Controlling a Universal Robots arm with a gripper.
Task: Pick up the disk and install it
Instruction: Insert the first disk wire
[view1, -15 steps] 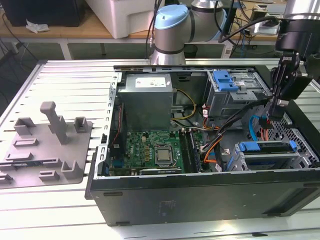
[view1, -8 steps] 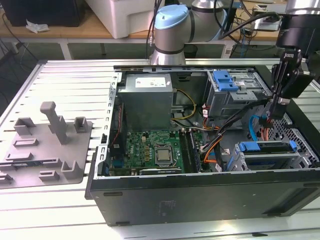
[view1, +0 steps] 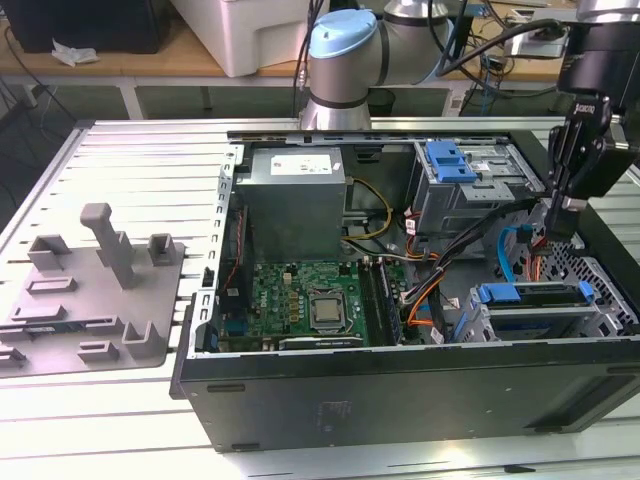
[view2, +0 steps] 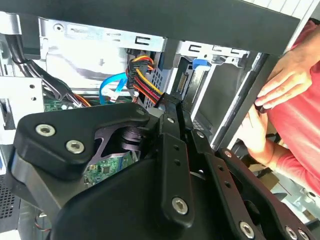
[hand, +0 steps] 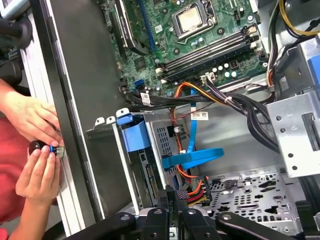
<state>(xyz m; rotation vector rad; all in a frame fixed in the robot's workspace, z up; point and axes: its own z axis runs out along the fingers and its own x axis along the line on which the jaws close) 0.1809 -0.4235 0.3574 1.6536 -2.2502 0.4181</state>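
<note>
Gripper (view1: 558, 230) hangs just above the drive cage (view1: 478, 322), jaws narrow, fingers (hand: 163, 202) pinched nearly together; tips right by the black power plug (hand: 194, 192) with red, yellow and orange wires, touching or not I cannot tell. Disk (view1: 512, 294) sits slotted inside the drive cage, blue carrier frame at the cage's open end; blue data cable (hand: 192, 159) loops just beside the cage; in the first wrist view a person's hands hold a small black object outside the case wall (hand: 70, 100).
</note>
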